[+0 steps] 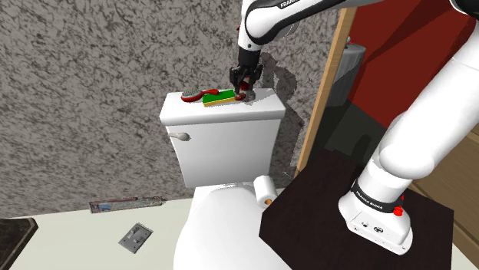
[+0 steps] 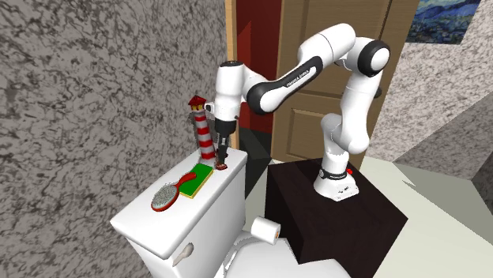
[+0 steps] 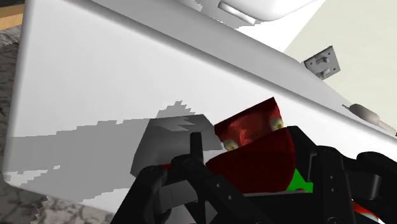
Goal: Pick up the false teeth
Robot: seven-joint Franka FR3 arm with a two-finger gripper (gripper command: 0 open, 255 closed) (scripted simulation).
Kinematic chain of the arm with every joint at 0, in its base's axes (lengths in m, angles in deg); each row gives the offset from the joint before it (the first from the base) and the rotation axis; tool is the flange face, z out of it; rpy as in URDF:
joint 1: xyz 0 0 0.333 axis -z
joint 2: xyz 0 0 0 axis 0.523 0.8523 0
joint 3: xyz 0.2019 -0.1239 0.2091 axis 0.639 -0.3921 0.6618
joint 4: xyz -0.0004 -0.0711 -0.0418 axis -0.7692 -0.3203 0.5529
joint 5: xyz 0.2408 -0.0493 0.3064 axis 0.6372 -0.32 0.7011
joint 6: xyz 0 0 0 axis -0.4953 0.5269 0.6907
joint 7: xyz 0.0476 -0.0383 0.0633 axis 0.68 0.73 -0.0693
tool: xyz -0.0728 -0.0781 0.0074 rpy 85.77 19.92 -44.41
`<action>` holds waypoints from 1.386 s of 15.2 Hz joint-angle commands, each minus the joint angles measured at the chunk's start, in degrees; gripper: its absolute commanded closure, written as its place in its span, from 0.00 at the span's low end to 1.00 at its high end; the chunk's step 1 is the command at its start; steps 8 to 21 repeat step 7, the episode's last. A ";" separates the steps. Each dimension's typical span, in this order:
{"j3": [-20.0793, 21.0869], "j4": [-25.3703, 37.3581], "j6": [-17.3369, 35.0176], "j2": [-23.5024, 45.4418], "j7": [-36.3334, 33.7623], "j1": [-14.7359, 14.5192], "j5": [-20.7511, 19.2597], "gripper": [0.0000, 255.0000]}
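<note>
so your gripper (image 1: 244,93) is right down on the toilet tank lid (image 1: 184,112), at the end nearest the wooden door (image 2: 316,47). the arm reaches over from the dark stand (image 1: 307,211) and points pretty much straight down at the lid.

the false teeth (image 3: 254,149) are dark red with little pale teeth showing, and they sit on the lid between the two black fingers (image 3: 196,149). in the wrist view the fingers stand apart, one on each side of the teeth, and you can see a sliver of green between the teeth and one finger. so it looks like the fingers are spread around the teeth and not pinching them yet. can't tell if the other finger is touching.

just beside the teeth there's a green sponge (image 1: 219,97) with a yellow edge, and next to that, further from the gripper, a red hairbrush (image 1: 191,96), both lying flat on the lid. in the second exterior view a red and white lighthouse figure (image 2: 204,126) stands upright by the wall, just behind the gripper.

lower down there's a toilet roll (image 1: 264,188) with an orange core beside the bowl, between it and the stand.
</note>
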 commanded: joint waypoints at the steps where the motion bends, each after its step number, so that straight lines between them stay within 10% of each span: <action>1: 0.00 0.89 -1.56 -0.67 0.02 -0.02 0.05 1.00; 21: -0.04 3.41 -4.75 -1.35 0.08 -0.01 0.10 1.00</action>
